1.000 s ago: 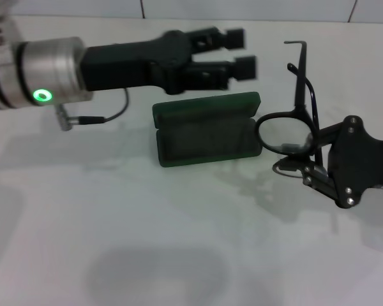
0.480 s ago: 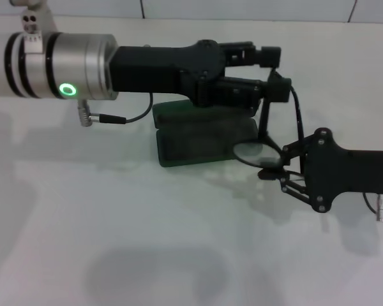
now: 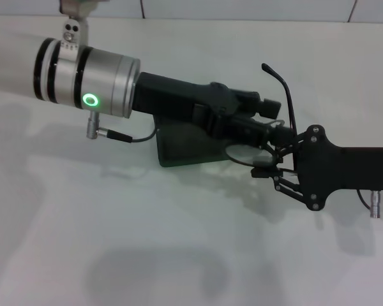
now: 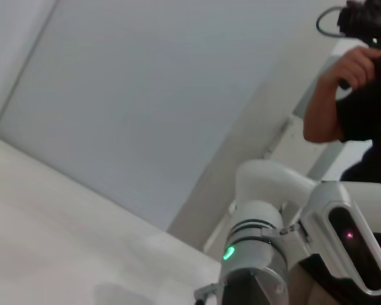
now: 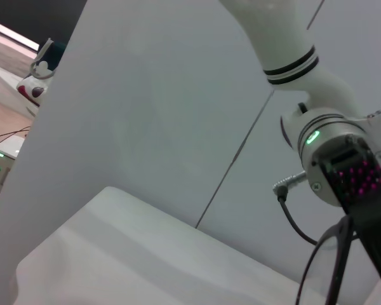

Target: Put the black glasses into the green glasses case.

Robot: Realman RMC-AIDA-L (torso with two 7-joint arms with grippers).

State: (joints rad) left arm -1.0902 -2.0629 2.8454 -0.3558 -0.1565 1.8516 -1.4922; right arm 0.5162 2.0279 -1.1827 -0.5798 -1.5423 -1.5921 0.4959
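Observation:
The black glasses (image 3: 246, 153) hang in my right gripper (image 3: 274, 167), which is shut on the frame beside one lens; one temple arm (image 3: 285, 89) sticks upward. They are held just above the right end of the open green glasses case (image 3: 182, 150), which lies on the white table and is mostly hidden under my left arm. My left gripper (image 3: 272, 118) has reached across over the case to the glasses, its fingers apart at the frame near the temple hinge. In the right wrist view the glasses' rim (image 5: 319, 264) shows below the left arm's wrist (image 5: 330, 143).
The white table (image 3: 147, 242) stretches toward me in front of the case. A tiled wall (image 3: 242, 7) runs along the far edge. The left wrist view shows my right arm (image 4: 257, 251) and a person (image 4: 362, 70) in the background.
My left arm has swung lower and further right, bringing its gripper down onto the glasses. My right gripper has tilted the glasses and shifted them slightly left over the case's end.

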